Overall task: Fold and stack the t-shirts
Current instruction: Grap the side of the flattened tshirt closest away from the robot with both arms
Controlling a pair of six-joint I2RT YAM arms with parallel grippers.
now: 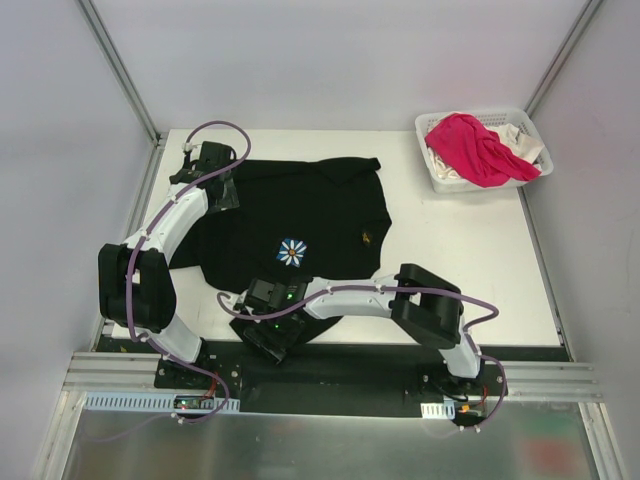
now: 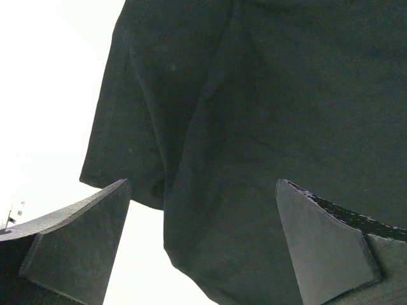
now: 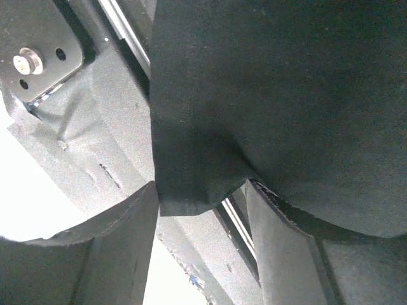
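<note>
The black t-shirt with a daisy print lies spread on the table, its near hem reaching the front edge. My left gripper hovers over the shirt's far left sleeve. In the left wrist view it is wide open, with black cloth below and between the fingers. My right gripper is at the shirt's near hem. Its jaws stand apart, and a hem corner hangs between them, draped against the right finger. The pink t-shirt and the white t-shirt lie in the basket.
A white lattice basket stands at the back right corner of the table. Metal frame posts rise at the back corners. A black strip and a rail run along the near edge by the arm bases.
</note>
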